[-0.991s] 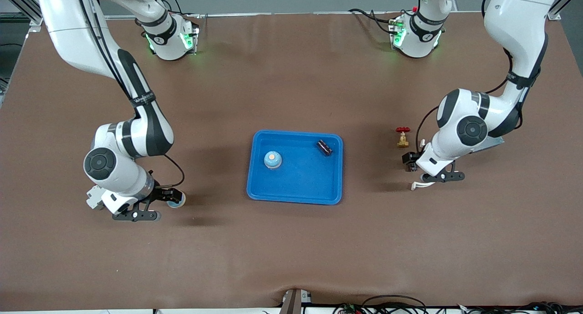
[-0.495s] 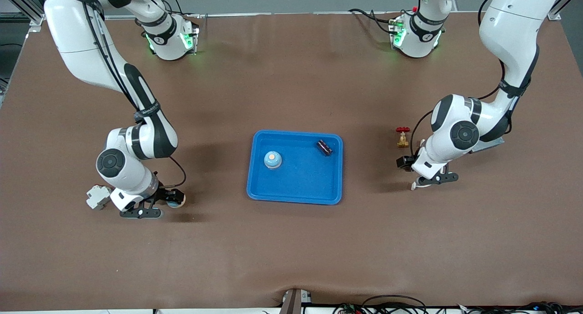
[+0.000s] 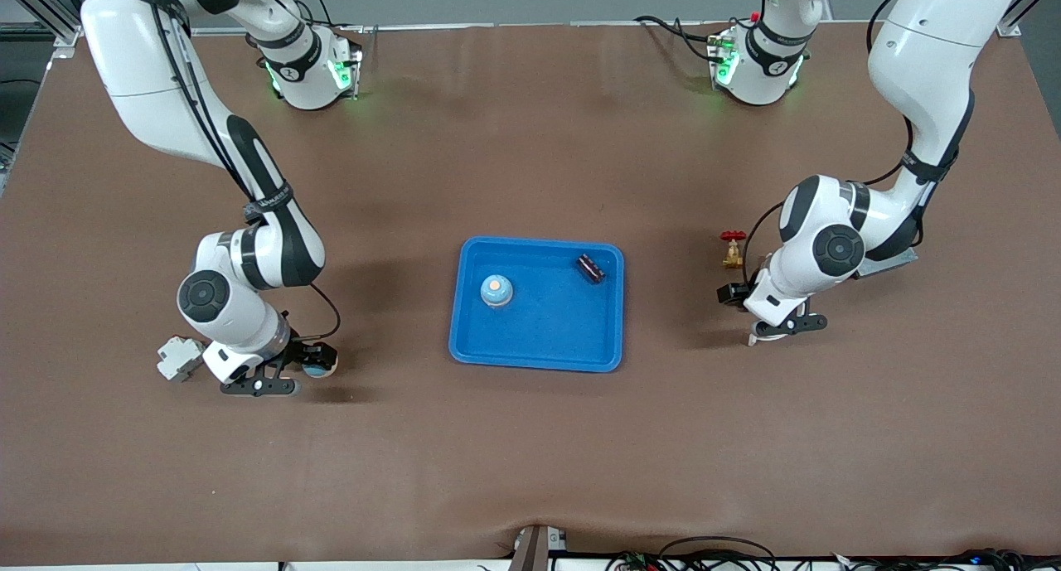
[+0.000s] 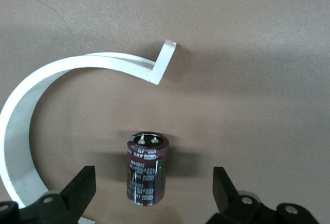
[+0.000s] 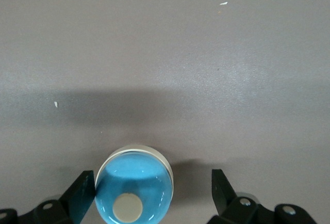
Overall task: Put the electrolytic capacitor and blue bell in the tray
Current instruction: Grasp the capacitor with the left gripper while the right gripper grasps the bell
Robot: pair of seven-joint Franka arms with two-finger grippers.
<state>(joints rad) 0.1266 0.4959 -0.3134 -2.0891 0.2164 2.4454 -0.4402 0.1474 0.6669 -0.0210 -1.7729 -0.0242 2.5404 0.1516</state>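
With both released, centre the left end effector (image 3: 783, 327) around the bench capacitor (image 4: 147, 170) and the right end effector (image 3: 264, 382) around the blue bell (image 5: 134, 193), then clench.

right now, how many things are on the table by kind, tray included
blue bells: 2
capacitors: 2
blue tray: 1
red-handled valve: 1
white curved strip: 1
white block: 1
total: 8
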